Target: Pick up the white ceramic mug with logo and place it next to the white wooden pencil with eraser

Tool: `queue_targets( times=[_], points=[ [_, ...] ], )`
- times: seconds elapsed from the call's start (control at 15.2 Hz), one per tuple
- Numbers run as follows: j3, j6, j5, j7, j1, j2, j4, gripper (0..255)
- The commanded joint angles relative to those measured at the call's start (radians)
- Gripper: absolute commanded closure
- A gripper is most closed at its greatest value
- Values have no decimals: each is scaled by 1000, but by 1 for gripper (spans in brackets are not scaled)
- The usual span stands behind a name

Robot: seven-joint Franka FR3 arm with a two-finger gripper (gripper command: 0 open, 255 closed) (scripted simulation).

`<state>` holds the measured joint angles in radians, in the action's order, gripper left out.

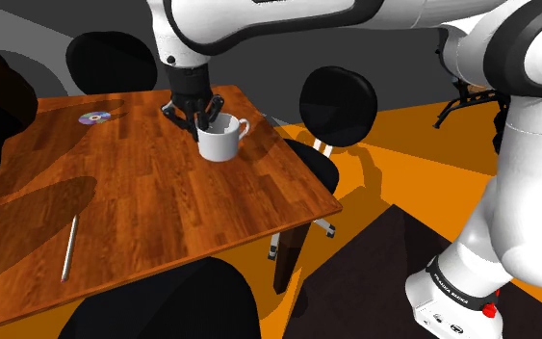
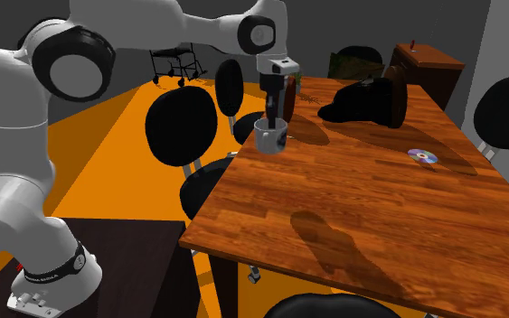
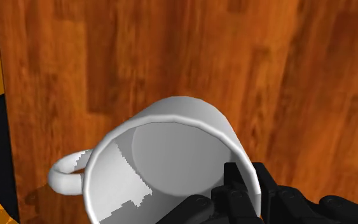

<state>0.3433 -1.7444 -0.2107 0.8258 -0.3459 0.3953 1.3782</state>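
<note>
The white mug (image 1: 222,141) is near the table's far right edge in the shoulder view, tilted, its handle (image 1: 242,125) pointing right. My black gripper (image 1: 204,117) comes down onto its rim from above and is shut on it. In the wrist view one finger is inside the mug (image 3: 171,159) and the other outside, pinching the rim at the gripper (image 3: 244,181). In the second exterior view the mug (image 2: 271,136) hangs under the gripper (image 2: 271,119) by the table's left edge. I cannot tell whether its base touches the wood. The pale pencil (image 1: 68,247) lies near the table's front left.
A shiny disc (image 1: 93,117) (image 2: 421,155) lies on the wooden table (image 1: 163,202). A black cap-like object (image 2: 370,99) rests at the far end. Black chairs (image 1: 338,104) (image 2: 182,126) stand along the table's edges. The floor is orange.
</note>
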Motion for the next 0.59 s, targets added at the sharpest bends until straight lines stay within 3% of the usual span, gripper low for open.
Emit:
queue_targets(
  times=[0.0, 0.26, 0.53],
  points=[
    [8, 26, -14, 41, -39, 38, -58, 255],
    [19, 87, -46, 115, -127, 133, -203, 255],
    [19, 177, -83, 175, -234, 264, -417, 255]
  ],
)
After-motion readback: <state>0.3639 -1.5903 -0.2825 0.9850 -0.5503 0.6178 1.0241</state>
